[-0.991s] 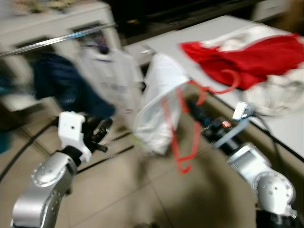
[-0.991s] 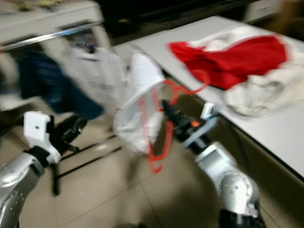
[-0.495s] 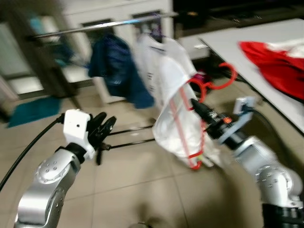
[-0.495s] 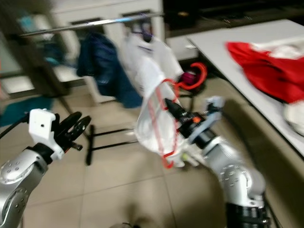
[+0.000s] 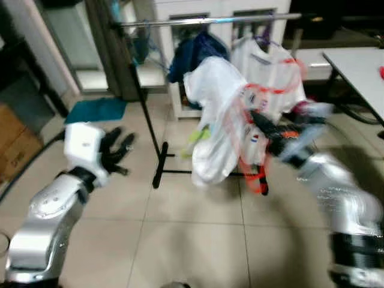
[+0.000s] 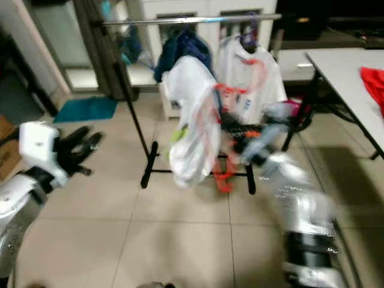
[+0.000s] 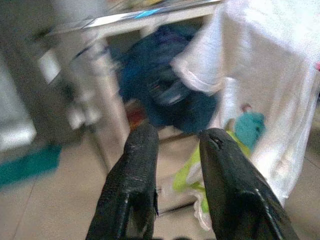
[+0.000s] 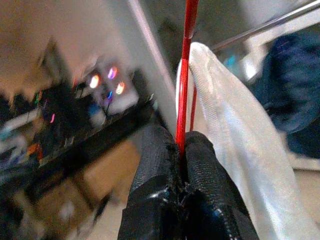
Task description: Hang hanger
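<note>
Right wrist view: right gripper (image 8: 181, 150) jaws clamped on red hanger (image 8: 186, 65) carrying white shirt (image 5: 214, 129); left gripper (image 7: 177, 145) jaws apart.

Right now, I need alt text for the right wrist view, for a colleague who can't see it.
The right gripper is clamped on a thin red hanger draped with a white garment. A metal rail and a dark blue garment lie beyond, blurred.
</note>
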